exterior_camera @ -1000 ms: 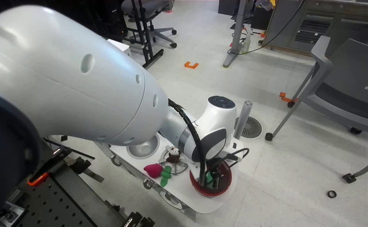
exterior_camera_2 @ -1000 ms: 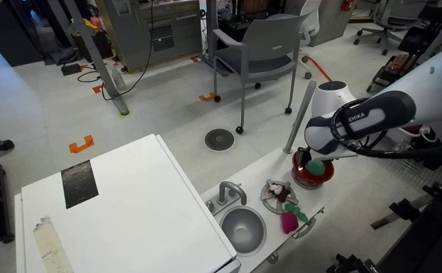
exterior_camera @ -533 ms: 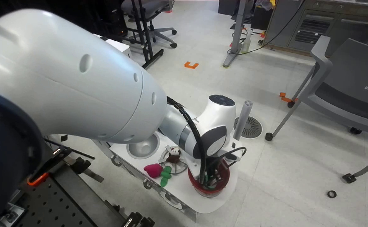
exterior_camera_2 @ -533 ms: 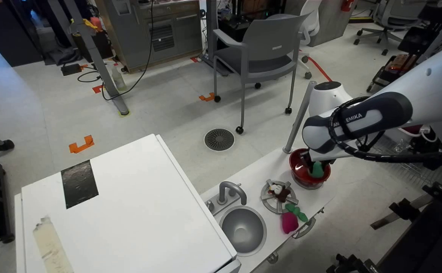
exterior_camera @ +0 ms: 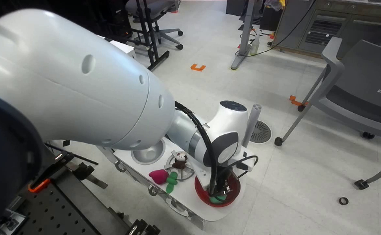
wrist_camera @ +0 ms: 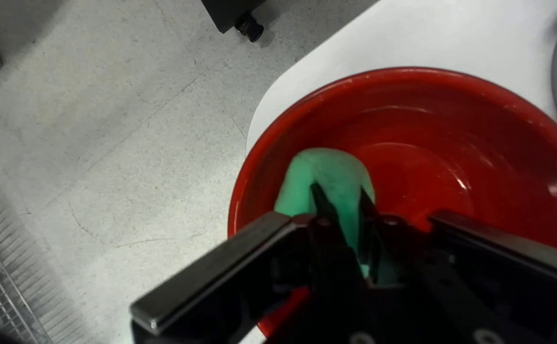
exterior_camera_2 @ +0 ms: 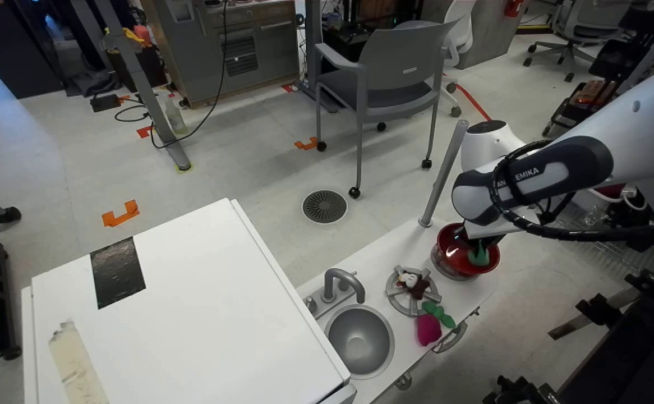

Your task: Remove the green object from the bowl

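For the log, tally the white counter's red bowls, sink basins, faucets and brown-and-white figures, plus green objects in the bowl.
Red bowl: 1
Sink basin: 1
Faucet: 1
Brown-and-white figure: 1
Green object: 1
Total: 5

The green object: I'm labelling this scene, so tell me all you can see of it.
The green object is a light-green, matte, rounded, soft-looking lump. It is inside the red bowl, off-centre, near the wall. The gripper looks closed on it, a finger at each side and green between; the lump's rounded end sticks out past the tips. Contact with the bowl is unclear.
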Controlling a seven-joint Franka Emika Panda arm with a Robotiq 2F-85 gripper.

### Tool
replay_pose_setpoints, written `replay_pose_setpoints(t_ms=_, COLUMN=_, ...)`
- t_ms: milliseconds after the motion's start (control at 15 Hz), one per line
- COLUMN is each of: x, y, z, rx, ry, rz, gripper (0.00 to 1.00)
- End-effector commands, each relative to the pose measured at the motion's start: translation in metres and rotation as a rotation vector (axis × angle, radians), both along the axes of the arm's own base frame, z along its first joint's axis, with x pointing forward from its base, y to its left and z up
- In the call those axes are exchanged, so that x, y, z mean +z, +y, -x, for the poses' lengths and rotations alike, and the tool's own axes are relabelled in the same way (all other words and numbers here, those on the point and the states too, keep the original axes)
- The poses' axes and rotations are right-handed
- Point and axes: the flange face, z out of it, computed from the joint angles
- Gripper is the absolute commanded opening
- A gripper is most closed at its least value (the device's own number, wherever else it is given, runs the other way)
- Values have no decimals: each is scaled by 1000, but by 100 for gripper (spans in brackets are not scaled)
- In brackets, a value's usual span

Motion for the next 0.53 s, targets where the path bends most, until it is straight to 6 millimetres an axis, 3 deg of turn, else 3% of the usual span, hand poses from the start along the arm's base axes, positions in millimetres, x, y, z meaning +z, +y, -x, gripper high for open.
replay_pose_setpoints(t_ms=0, x=13, y=2, z=-15, rx=29, ry=-22, rz=32, gripper=3)
replay_pose_setpoints(t_ms=467, x=74, y=20, z=-19, rx=126, ry=-235, rz=-1, gripper=3)
